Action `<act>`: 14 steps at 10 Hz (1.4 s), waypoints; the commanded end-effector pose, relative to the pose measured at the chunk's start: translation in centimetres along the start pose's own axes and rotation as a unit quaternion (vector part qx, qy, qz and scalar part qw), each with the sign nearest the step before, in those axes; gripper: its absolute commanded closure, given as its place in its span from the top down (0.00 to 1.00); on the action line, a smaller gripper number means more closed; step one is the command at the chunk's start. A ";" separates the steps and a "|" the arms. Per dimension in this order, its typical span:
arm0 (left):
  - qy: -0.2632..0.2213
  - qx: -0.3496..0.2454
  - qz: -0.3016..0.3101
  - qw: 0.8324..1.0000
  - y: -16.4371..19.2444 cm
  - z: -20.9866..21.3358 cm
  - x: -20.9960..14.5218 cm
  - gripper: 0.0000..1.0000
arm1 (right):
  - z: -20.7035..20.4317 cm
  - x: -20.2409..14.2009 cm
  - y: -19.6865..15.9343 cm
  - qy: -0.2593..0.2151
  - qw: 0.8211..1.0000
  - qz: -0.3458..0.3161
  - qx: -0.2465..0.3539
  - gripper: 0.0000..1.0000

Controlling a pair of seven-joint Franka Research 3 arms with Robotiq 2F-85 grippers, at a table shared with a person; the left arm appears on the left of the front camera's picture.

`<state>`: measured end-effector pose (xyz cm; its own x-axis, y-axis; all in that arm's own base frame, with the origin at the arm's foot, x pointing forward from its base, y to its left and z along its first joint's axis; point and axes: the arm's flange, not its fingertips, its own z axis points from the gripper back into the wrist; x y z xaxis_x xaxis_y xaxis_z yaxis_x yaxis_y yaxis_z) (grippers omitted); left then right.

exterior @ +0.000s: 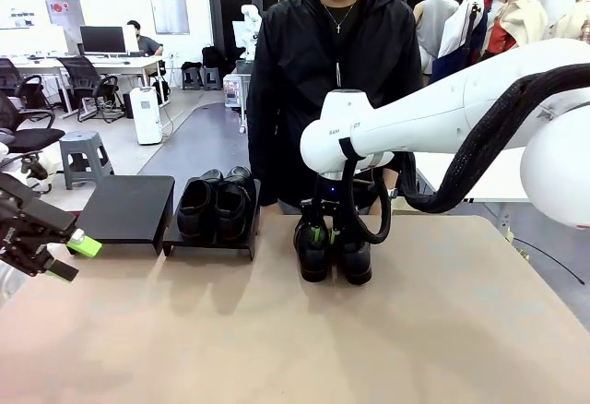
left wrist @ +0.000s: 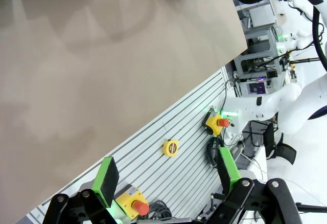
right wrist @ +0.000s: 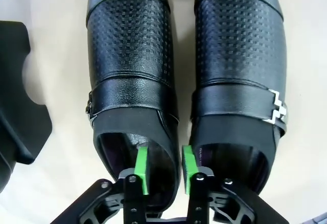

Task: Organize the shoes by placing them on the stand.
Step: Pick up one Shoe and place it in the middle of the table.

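Note:
Two black shoes (exterior: 313,258) (exterior: 356,258) stand side by side on the table's middle, toes away from me. My right gripper (exterior: 329,235) has come down on them from above. In the right wrist view its jaws (right wrist: 164,169) straddle the inner wall of the left shoe (right wrist: 130,65), one green pad inside its opening with a gap to the wall. The other pad sits by the right shoe (right wrist: 237,55). Two more shoes (exterior: 214,206) rest on the stand's right platform (exterior: 210,249); its left platform (exterior: 129,206) is bare. My left gripper (exterior: 76,258) (left wrist: 168,173) hangs open at the table's left edge.
A person in a black jacket (exterior: 304,72) stands at the far side, right behind the two shoes. The stand's black corner (right wrist: 15,106) lies left of them in the right wrist view. Bare tabletop (exterior: 277,349) stretches across the near half.

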<state>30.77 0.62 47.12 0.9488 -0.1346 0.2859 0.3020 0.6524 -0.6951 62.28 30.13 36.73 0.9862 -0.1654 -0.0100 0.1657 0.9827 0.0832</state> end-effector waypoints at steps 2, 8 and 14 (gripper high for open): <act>-0.004 -0.012 -0.008 1.000 0.1 0.1 -0.1 1.00 | -0.4 0.6 0.4 0.017 1.000 -0.003 0.002 0.00; -0.004 -0.012 -0.008 1.000 0.1 0.1 -0.1 1.00 | -0.6 0.6 0.1 0.018 1.000 -0.002 0.010 0.00; -0.004 -0.012 -0.008 1.000 0.1 0.1 -0.1 1.00 | 9.7 -14.2 -2.3 0.047 0.990 0.130 0.020 0.00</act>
<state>30.78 0.63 47.12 0.9488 -0.1345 0.2858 0.3019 0.6524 -0.6952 53.36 30.87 45.84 0.9990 0.0258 -0.0370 -0.0223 0.9956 0.0907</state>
